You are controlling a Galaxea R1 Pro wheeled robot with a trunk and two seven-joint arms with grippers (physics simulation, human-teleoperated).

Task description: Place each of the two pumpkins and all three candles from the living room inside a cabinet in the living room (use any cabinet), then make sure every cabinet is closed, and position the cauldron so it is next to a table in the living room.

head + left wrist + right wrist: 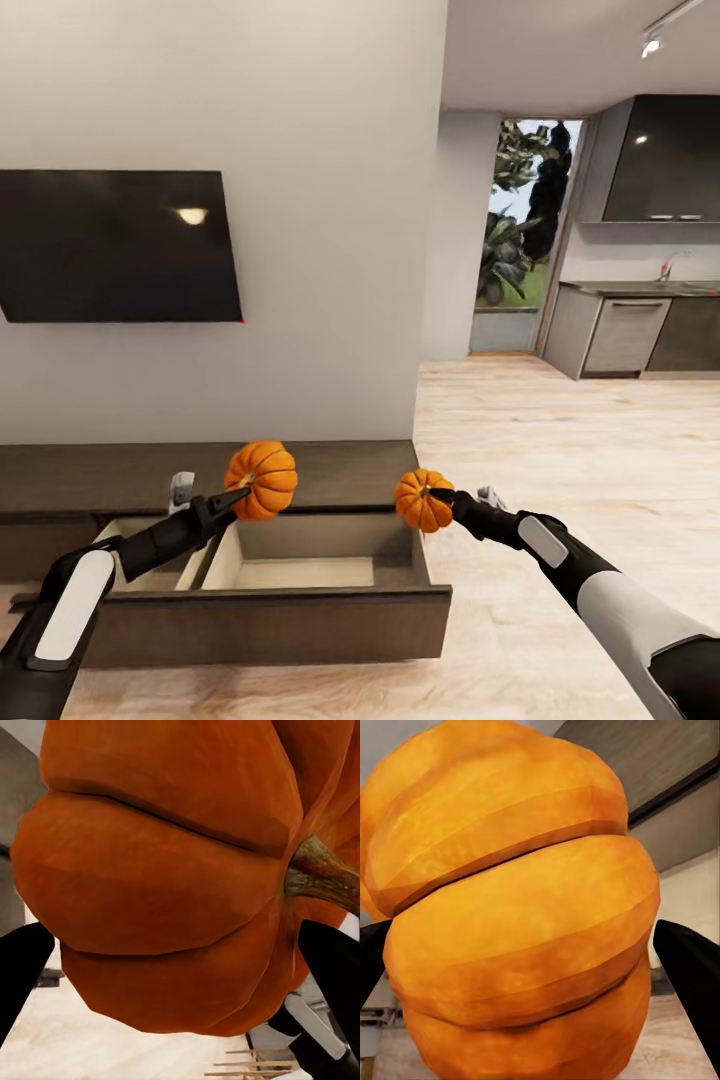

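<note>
Both arms reach forward from the head camera, each carrying a pumpkin. Left gripper (240, 493) is clamped on the larger-looking pumpkin (262, 479), which hangs above the open drawer (300, 575) of the cabinet (130, 475), toward the drawer's rear edge. In the left wrist view that pumpkin (165, 877) sits between the two dark fingers (21, 975), its brown stem (322, 874) pointing sideways. Right gripper (437, 496) is clamped on the second pumpkin (421, 500), held just off the drawer's right rear corner, level with the cabinet top; whether it stands over the drawer or outside it cannot be settled from this angle. In the right wrist view the second pumpkin (521, 915) lies between the fingers (690, 960).

Drawer is pulled well out from the cabinet front, pale inside, with a divider; the compartment below the left pumpkin appears bare. Cabinet stands against the wall below a dark television (115, 245). Kitchen units (640, 335) stand well beyond the cabinet's right end.
</note>
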